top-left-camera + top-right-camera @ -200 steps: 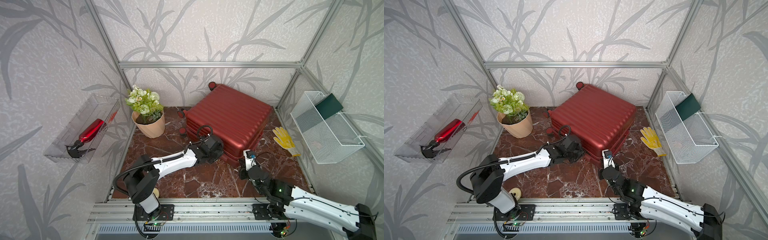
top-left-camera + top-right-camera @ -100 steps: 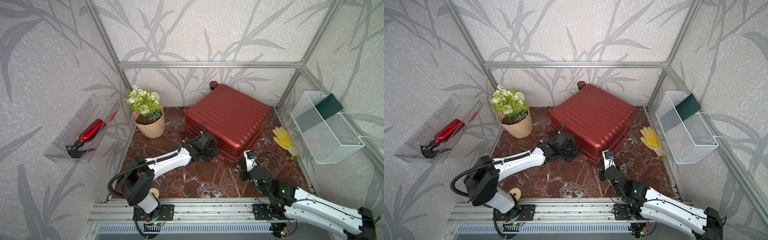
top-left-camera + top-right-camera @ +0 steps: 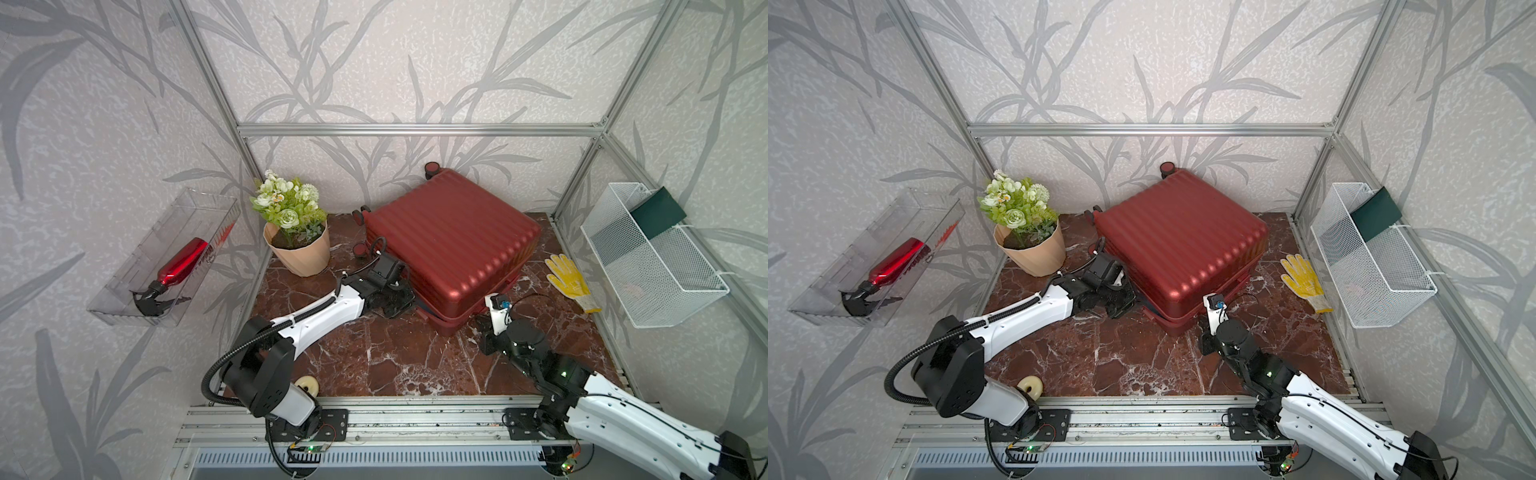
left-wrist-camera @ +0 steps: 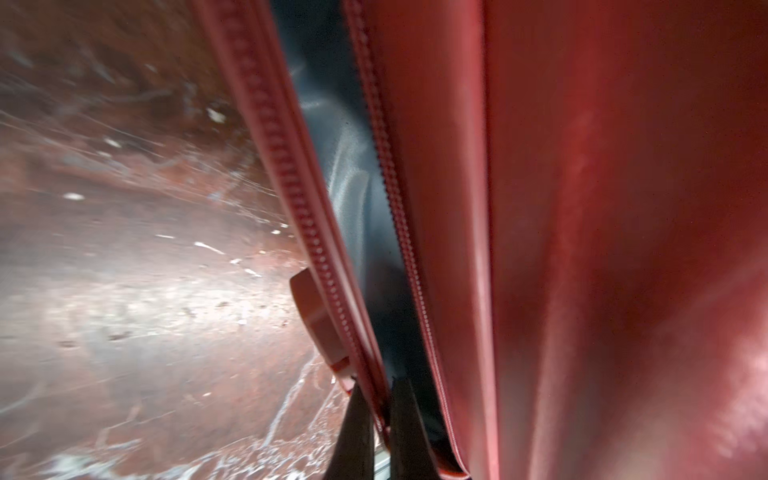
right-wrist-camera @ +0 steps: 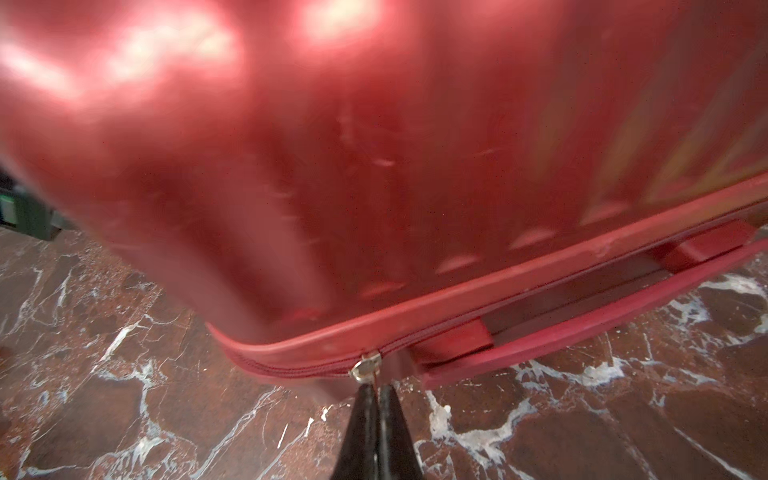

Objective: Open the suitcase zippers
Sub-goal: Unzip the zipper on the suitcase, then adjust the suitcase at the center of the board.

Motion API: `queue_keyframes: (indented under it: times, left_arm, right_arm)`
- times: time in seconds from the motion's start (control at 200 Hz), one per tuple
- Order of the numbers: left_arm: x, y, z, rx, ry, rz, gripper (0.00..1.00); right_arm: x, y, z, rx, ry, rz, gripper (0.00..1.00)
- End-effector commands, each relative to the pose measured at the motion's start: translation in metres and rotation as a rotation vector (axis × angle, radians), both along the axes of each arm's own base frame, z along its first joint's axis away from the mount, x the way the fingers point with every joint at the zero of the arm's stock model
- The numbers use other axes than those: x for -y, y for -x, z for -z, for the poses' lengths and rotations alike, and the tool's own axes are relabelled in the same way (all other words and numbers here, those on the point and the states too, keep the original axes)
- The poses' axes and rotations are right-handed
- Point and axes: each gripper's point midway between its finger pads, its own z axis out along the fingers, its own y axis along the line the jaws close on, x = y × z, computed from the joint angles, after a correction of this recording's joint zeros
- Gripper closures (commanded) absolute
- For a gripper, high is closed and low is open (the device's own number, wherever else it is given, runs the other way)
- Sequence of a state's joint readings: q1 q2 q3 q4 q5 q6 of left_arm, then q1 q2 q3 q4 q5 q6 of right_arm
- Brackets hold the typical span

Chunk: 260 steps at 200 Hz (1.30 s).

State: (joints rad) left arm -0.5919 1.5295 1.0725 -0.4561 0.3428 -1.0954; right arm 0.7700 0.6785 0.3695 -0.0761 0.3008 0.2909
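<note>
Case [image 3: 451, 249] lies flat on marble floor [image 3: 395, 353], toward the back, wheels at its rear-left end. Pot plant [image 3: 297, 253] is on one side, yellow glove [image 3: 569, 280] on the other.

Left gripper [image 4: 380, 399] is low at the case's near-left side. Its fingers are pressed together, pinching the lower zip [image 4: 309, 232] tape. The seam gapes along that side, with dark blue lining [image 4: 361, 199] showing between the two tooth rows.

Right gripper [image 5: 376, 392] is at the near corner, down by the floor. Its fingers are pressed together on a thin pull [image 5: 376, 380] hanging under the silver slider [image 5: 365, 368]. Red side handle [image 5: 582, 297] sits just beyond the slider.

Both arms reach in from the front rail. Wire basket [image 3: 648, 291] and clear tray [image 3: 124, 291] with a red spray bottle [image 3: 180, 264] hang on the side walls, well apart from the case.
</note>
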Motion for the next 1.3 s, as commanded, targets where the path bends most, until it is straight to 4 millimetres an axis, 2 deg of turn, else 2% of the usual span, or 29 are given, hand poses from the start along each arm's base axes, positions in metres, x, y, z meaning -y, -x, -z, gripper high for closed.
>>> queue_keyframes:
  times: [0.0, 0.18, 0.365, 0.43, 0.51, 0.57, 0.675, 0.78, 0.91, 1.01, 1.115, 1.205, 1.296]
  left_arm:
    - [-0.125, 0.016, 0.050, -0.124, -0.503, -0.079, 1.00]
    - [-0.138, 0.012, 0.044, -0.113, -0.538, -0.028, 1.00]
    - [-0.157, 0.010, 0.047, -0.124, -0.591, -0.010, 1.00]
    - [-0.163, 0.008, 0.048, -0.128, -0.592, -0.024, 1.00]
    - [-0.169, 0.004, 0.046, -0.121, -0.599, -0.043, 1.00]
    - [-0.168, -0.003, 0.044, -0.109, -0.588, -0.052, 1.00]
    - [-0.167, -0.021, 0.039, -0.080, -0.609, -0.065, 1.00]
    - [-0.171, -0.044, 0.032, -0.048, -0.660, -0.080, 1.00]
    - [-0.180, -0.074, 0.015, 0.009, -0.747, -0.097, 1.00]
    - [-0.185, -0.086, -0.007, 0.041, -0.777, -0.123, 0.83]
    - [-0.189, -0.081, -0.038, 0.096, -0.772, -0.159, 0.62]
    - [-0.194, -0.063, -0.063, 0.141, -0.760, -0.190, 0.55]
    - [-0.184, -0.041, -0.081, 0.214, -0.684, -0.173, 0.48]
  right_arm:
    - [0.048, -0.038, -0.051, 0.189, 0.012, 0.272, 1.00]
    - [0.060, -0.071, -0.056, 0.230, 0.041, 0.323, 1.00]
    - [0.109, -0.103, -0.053, 0.230, 0.023, 0.507, 1.00]
    - [0.121, -0.111, -0.055, 0.244, 0.012, 0.544, 1.00]
    - [0.124, -0.120, -0.055, 0.238, 0.008, 0.542, 1.00]
    - [0.116, -0.122, -0.054, 0.228, 0.000, 0.499, 1.00]
    - [0.102, -0.109, -0.046, 0.186, -0.051, 0.425, 1.00]
    - [0.092, -0.082, -0.046, 0.179, -0.060, 0.391, 1.00]
    - [0.066, -0.049, -0.054, 0.176, -0.038, 0.293, 1.00]
    - [0.047, -0.024, -0.054, 0.165, -0.045, 0.236, 1.00]
    - [0.030, -0.006, -0.048, 0.152, -0.078, 0.197, 1.00]
    - [0.015, 0.000, -0.043, 0.147, -0.098, 0.167, 1.00]
    - [0.001, 0.000, -0.037, 0.146, -0.103, 0.148, 1.00]
